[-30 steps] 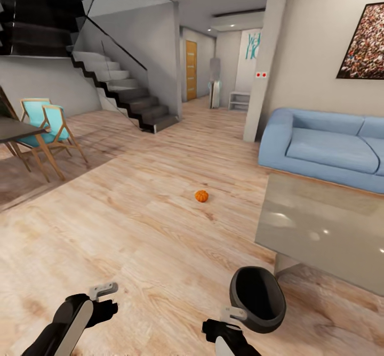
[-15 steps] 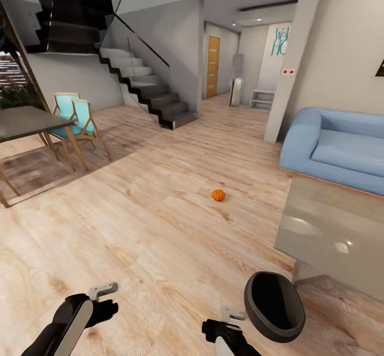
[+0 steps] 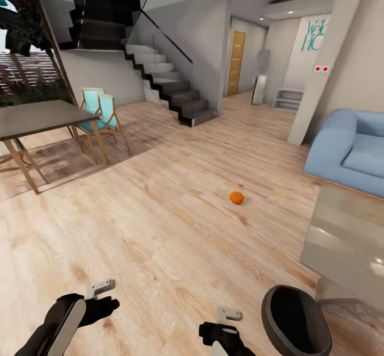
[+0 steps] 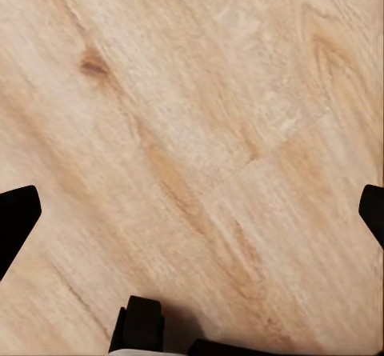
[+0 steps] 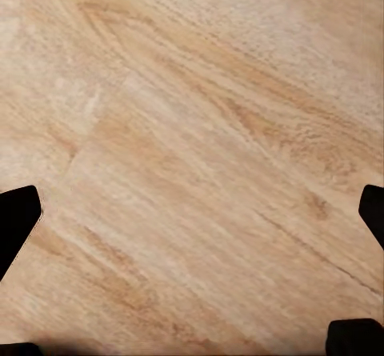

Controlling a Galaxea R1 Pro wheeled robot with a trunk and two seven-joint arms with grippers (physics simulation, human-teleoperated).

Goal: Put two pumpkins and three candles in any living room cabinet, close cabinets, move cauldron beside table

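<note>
Right tool (image 3: 226, 328), fingers apart and empty, sits nearer than my left to the pumpkin (image 3: 236, 197) ahead on the floor (image 3: 160, 228).

Orange pumpkin (image 3: 236, 197); matte-black cauldron (image 3: 295, 321); pale-blue sofa (image 3: 349, 153); light wood-grain floor (image 3: 160, 228)

The head camera has swung left across the living room. More of the dining desk (image 3: 42, 117) now shows, less of the blue sofa (image 3: 349, 153).
</note>
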